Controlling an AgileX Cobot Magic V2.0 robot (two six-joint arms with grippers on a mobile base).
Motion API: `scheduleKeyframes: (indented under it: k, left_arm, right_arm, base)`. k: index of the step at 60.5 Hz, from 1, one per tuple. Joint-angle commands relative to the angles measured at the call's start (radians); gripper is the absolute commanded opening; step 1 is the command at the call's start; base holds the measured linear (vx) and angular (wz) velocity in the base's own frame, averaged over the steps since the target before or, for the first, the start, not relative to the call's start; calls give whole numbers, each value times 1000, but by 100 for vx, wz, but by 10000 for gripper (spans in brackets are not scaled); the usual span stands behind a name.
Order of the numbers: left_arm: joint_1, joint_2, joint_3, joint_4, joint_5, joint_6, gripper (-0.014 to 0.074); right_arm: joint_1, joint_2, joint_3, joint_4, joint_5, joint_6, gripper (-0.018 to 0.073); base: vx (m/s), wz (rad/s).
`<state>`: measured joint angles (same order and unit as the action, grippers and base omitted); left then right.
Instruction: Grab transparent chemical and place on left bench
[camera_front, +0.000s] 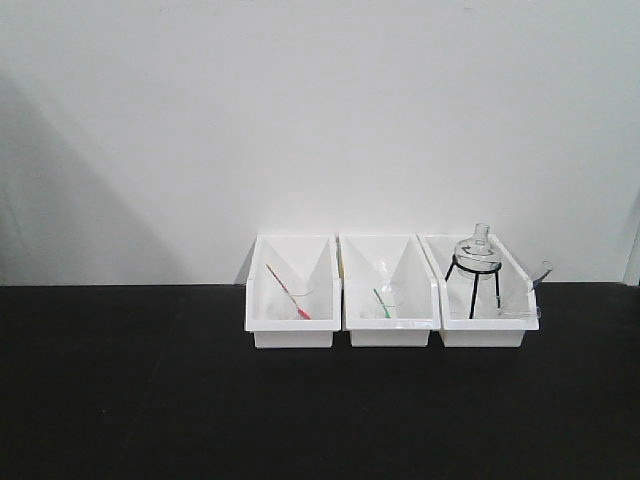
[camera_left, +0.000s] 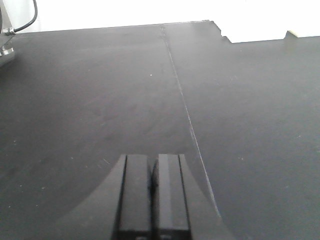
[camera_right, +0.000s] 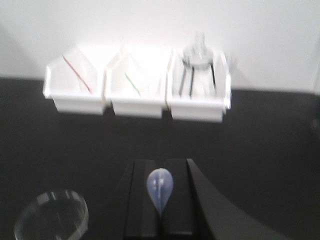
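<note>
In the right wrist view my right gripper (camera_right: 160, 162) is shut on a dropper, whose pale-blue bulb (camera_right: 160, 189) stands out over the closed fingers. A clear glass beaker, the transparent chemical (camera_right: 60, 196), shows blurred at the lower left of that view. It sits beside the gripper, not between the fingers. My left gripper (camera_left: 153, 157) is shut with nothing in it, low over a black counter top (camera_left: 100, 100). Neither gripper appears in the front view. The left bench is out of view.
Three white bins stand in a row against the white wall on the black counter (camera_front: 150, 400). The left bin (camera_front: 290, 336) holds a red-stirrer beaker, the middle bin (camera_front: 390, 336) a green-stirrer beaker, and the right bin (camera_front: 485, 336) a round flask (camera_front: 478, 248) on a black tripod.
</note>
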<state>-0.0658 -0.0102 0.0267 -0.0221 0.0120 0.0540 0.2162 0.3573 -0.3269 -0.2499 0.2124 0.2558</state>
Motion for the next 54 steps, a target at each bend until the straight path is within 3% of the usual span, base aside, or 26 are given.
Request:
scheduleKeyframes:
  k: [1,8,14,27,32,42,54]
  left_arm:
    - [-2,-19,16,-1,-78,-8,-3]
    - [-2,-19,16,-1,-78,-8,-3]
    - [-2,-19,16,-1,-78,-8,-3]
    - [-2,-19,16,-1,-78,-8,-3]
    - [-2,-19,16,-1,-78,-8,-3]
    - [-2,-19,16,-1,-78,-8,-3]
    - [-2,-19,16,-1,-78,-8,-3]
  right_arm:
    - [1,56,-34,-4,-304,11,0]
    - [3,181,-34,-6,-502,19,0]
    - [3,334,-34,-68,-646,97,0]
    - [3,619,-34,-442,-966,373,0]
    - [3,703,-34,-501,-1012,403,0]
    - [2,824,-34,-503,-1024,397,14]
    - [2,910,-34,-505,-1034,328,159]
  base:
    - [0,0]
    - [0,0]
    - [0,0]
    - [0,0]
    - [0,0]
    - [0,0]
    - [0,0]
